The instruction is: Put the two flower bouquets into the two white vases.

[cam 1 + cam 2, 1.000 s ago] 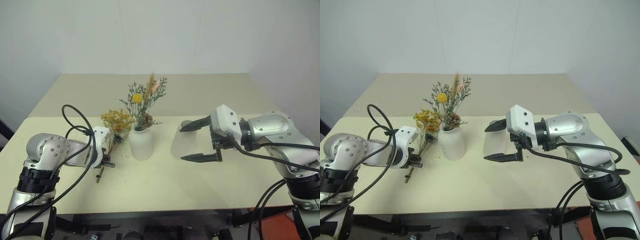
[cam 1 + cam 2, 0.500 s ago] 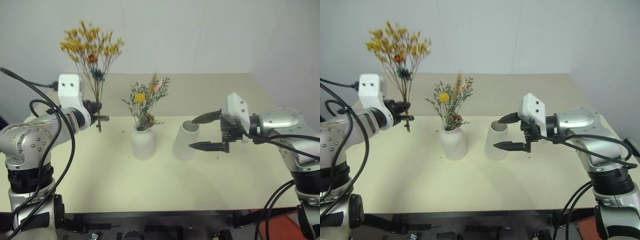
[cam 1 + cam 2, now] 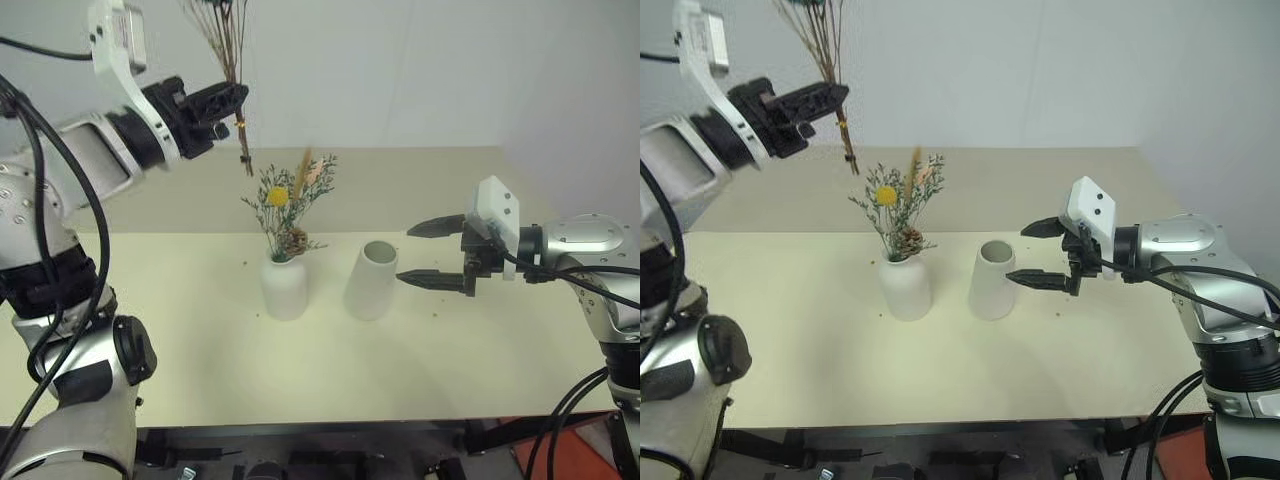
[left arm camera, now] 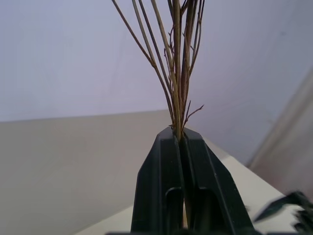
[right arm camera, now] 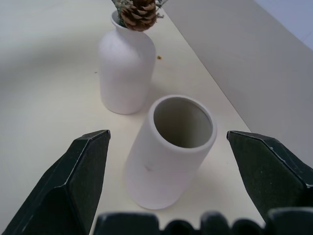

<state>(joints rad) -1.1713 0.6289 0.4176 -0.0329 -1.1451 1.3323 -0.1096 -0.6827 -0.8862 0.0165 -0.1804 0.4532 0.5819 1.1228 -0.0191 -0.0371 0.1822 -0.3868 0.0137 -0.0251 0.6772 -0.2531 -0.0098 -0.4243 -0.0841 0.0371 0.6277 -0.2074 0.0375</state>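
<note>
Readable text: none is showing in any view.
Vases: both are showing plain white sides, no label or mark.
Table: its top is carrying no print or sign.
Robot arms: their casings are showing no legible brand or number.
Wall: it is showing no sign.

A pale cream table (image 3: 300,360) fills the middle of the room, its far part a slightly darker beige past a straight seam. Behind it rises a plain white wall (image 3: 400,70), meeting a second wall (image 3: 590,90) at a corner on the right. The light is soft and even. An orange-red patch of floor (image 3: 560,455) shows below the table's near right edge.
</note>
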